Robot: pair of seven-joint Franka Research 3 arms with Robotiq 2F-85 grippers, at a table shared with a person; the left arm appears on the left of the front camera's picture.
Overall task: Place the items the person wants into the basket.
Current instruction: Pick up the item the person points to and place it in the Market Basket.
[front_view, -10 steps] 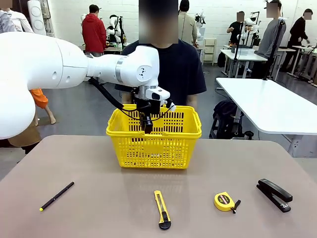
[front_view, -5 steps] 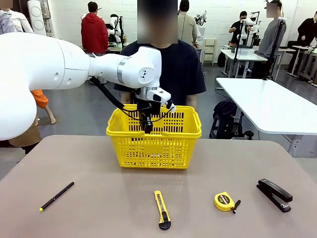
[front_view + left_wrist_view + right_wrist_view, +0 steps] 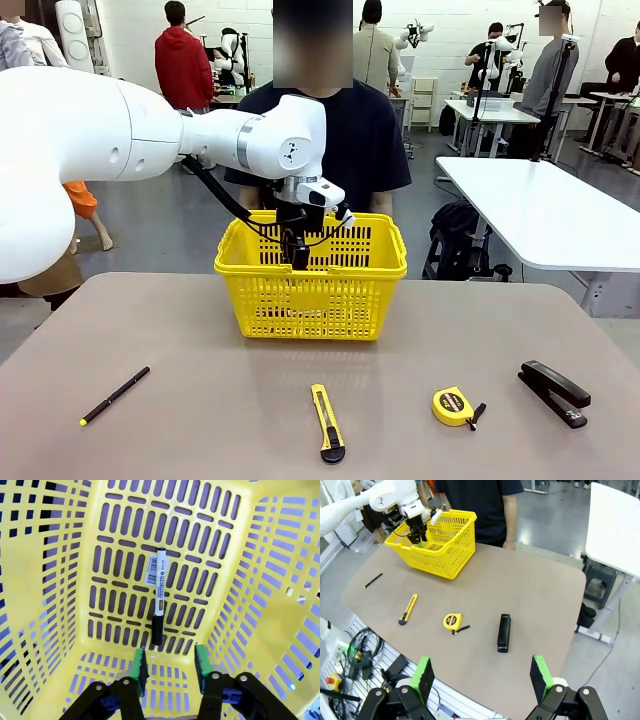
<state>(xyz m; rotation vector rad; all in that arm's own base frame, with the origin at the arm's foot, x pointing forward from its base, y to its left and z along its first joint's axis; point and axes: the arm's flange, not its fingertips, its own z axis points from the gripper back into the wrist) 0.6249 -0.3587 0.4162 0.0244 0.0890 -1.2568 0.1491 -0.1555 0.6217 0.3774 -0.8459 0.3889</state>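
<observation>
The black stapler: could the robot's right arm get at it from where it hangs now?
Probably yes. The right gripper hangs open above the table, and the stapler lies flat in the open below it, apart from the tape measure, with nothing over it.

Lab hall, rows of white worktables (image 3: pixel 540 210), people (image 3: pixel 183 65) at benches

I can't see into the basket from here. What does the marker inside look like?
The marker has a white barrel with dark print, a black cap and a barcode label. It lies flat on the yellow basket's slotted floor, cap end nearest the left gripper, which hangs open above it, not touching.
</observation>
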